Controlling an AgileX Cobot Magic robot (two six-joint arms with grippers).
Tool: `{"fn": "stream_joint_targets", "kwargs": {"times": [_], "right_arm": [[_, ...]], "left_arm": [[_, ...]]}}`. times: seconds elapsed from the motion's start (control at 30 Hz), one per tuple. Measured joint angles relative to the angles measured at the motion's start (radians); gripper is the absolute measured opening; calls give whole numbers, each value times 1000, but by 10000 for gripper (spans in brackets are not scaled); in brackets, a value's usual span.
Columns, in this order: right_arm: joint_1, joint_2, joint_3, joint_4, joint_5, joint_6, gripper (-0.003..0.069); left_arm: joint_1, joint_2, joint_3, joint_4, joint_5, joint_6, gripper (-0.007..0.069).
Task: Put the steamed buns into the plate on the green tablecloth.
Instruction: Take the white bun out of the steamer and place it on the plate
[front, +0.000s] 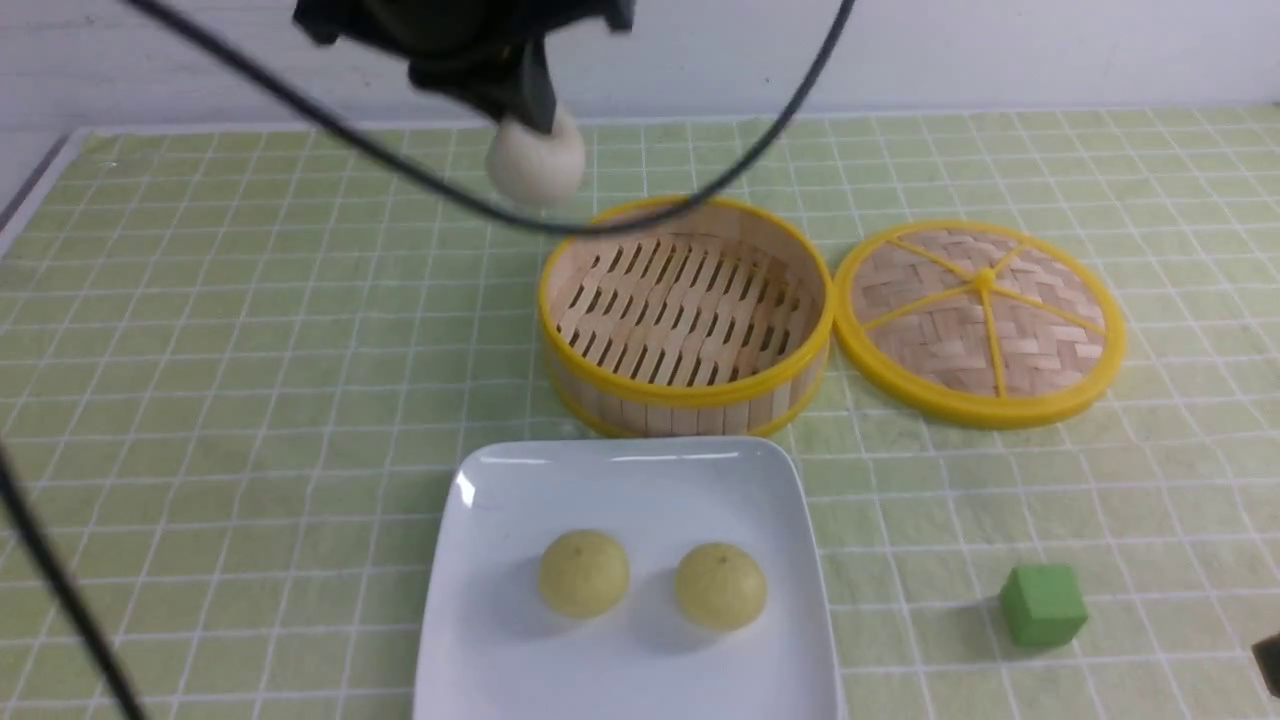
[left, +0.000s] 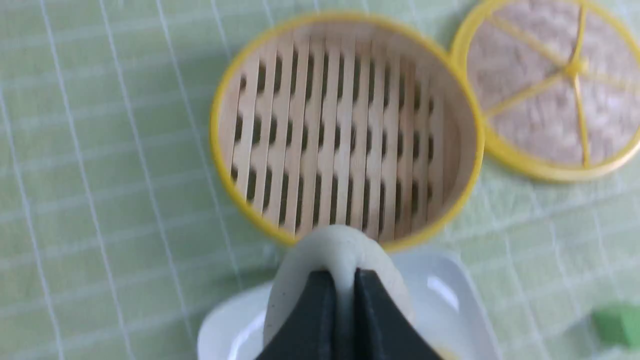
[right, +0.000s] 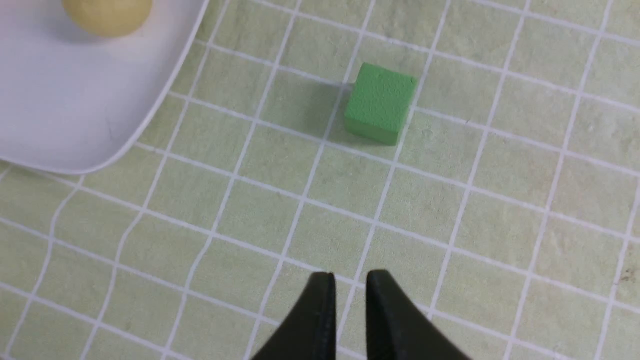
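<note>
Steamed buns (front: 584, 573) (front: 720, 586): 2 on plate (front: 620, 480) | 1 white bun (front: 535, 165) clamped in left gripper (left: 345, 280) | right gripper (right: 350, 276) ajar, empty

Behind your tabletop (front: 200, 400) you have a plain, pale grey-white wall (front: 1000, 50) running the full width of the front view. It looks smooth, with a slightly lighter band (front: 1000, 103) where it meets the tabletop's far edge. Along the left side you'll see a narrow dark grey strip (front: 35, 182) slanting toward the far corner, with a whitish surface beyond it. You cannot tell whether that is wall or furniture. The light is soft and even. Shadows are faint: the small matte green cube (front: 1043, 604) casts its shadow to its left.
</note>
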Motion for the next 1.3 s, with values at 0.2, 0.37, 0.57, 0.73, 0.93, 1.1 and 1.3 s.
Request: {"fn": "stream_joint_targets", "kwargs": {"times": [0.2, 0.37, 0.57, 0.73, 0.93, 1.1, 1.3], "right_arm": [[0, 0, 52, 1, -8, 0, 120], [0, 0, 56, 1, -25, 0, 123], [0, -4, 29, 1, 21, 0, 128], [0, -86, -46, -4, 220, 0, 50], [0, -313, -11, -24, 184, 7, -16], [0, -486, 160, -26, -175, 8, -16], [0, -542, 318, -26, -499, 9, -16]], "left_arm": [[-129, -169, 633, -8, -197, -63, 30], [-185, -178, 838, -14, -409, -183, 36], [-202, -162, 901, -12, -528, -252, 117], [-202, -150, 900, -15, -557, -275, 295], [-202, -150, 863, 9, -520, -279, 433], [-202, -150, 848, 20, -488, -279, 447], [-202, -150, 847, 29, -485, -280, 447]]}}
